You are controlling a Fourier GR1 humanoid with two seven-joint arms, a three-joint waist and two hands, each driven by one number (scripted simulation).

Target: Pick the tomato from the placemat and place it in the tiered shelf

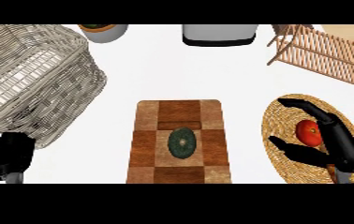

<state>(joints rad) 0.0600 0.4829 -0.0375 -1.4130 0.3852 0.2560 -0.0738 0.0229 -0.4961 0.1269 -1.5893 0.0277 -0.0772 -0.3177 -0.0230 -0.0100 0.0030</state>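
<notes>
The red tomato (309,132) lies on the round woven placemat (287,124) at the right edge. My right hand (339,141) reaches in from the lower right and is open. Its fingers (311,109) stretch past the tomato's far side and its thumb (297,149) lies on the near side, so the tomato sits in the gap between them. The wooden slatted tiered shelf (314,49) stands at the back right, beyond the placemat. My left hand (14,155) rests open at the lower left edge.
A large wicker basket (41,78) fills the left side. A checkered wooden board (178,141) with a dark green round item (181,143) lies in the middle. At the back stand a grey pot (104,31) and a grey appliance (218,33).
</notes>
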